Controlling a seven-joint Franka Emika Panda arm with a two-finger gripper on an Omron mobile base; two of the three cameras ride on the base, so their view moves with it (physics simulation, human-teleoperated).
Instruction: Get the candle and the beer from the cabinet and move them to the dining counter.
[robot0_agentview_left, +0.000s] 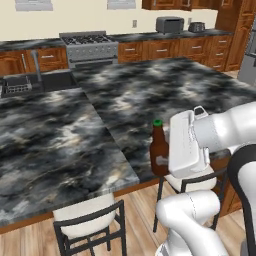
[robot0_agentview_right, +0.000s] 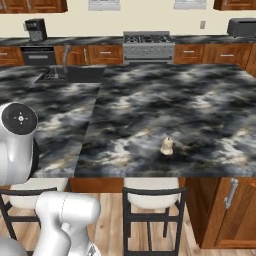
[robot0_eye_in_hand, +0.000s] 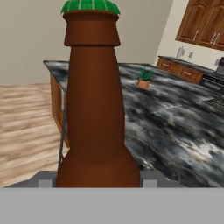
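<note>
Gripper (robot0_agentview_left: 167, 162) clamps beer (robot0_agentview_left: 159, 150) at lower right, by dining counter (robot0_agentview_left: 75, 135) edge; candle (robot0_agentview_right: 166, 146) sits center-right on marble; wood floor below.

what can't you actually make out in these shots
- Left base view: the beer's lower right side and the grip on it, hidden behind the white hand.
- Hand view: the bottle's base, cut off by the bottom edge.
- Right base view: the candle is too small for detail on the dining counter.

The beer (robot0_agentview_left: 159, 152) hides partly behind the white hand — its base is cut off in the hand view, fingertips unseen.
</note>
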